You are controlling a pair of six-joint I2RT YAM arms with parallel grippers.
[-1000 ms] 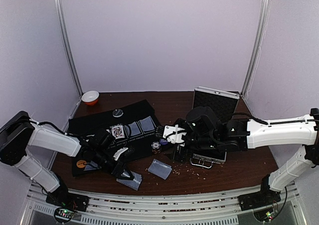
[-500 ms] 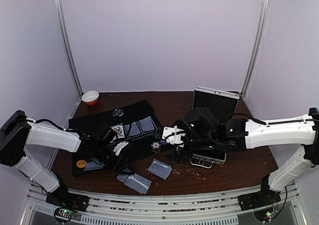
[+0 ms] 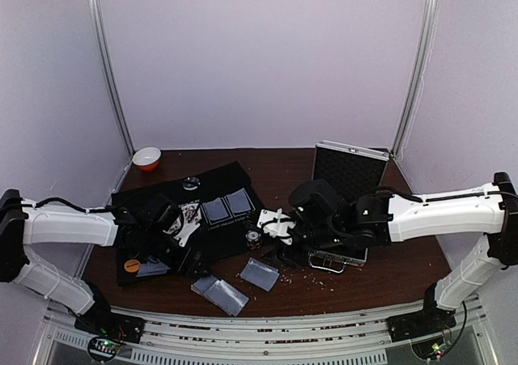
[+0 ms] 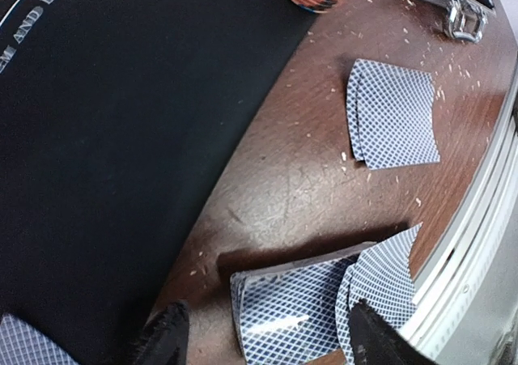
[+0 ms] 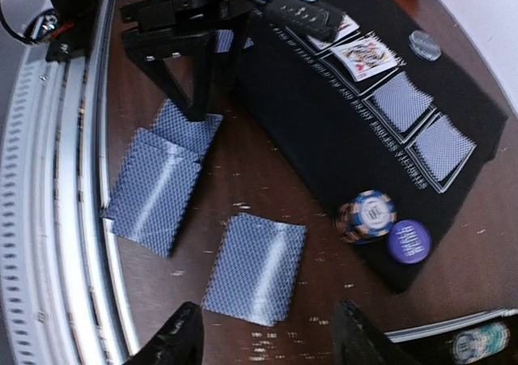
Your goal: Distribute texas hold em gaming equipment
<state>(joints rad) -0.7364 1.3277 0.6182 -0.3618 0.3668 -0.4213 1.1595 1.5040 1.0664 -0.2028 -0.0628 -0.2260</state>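
Both jaws stand apart and hold nothing: my left gripper (image 4: 267, 324) hangs over the near cards (image 4: 312, 308), the right gripper (image 5: 269, 316) over the second pair (image 5: 255, 268). The near cards lie on the bench (image 4: 275, 179) right beside its front rail (image 4: 477, 244), so a clumsy nudge could slide them off, and the two grippers are close enough to clash. The case (image 3: 348, 169) is mostly hidden by my right arm (image 3: 437, 211), though chips (image 5: 477, 342) seem to sit past its rim; the bowl (image 3: 146, 157) looks empty
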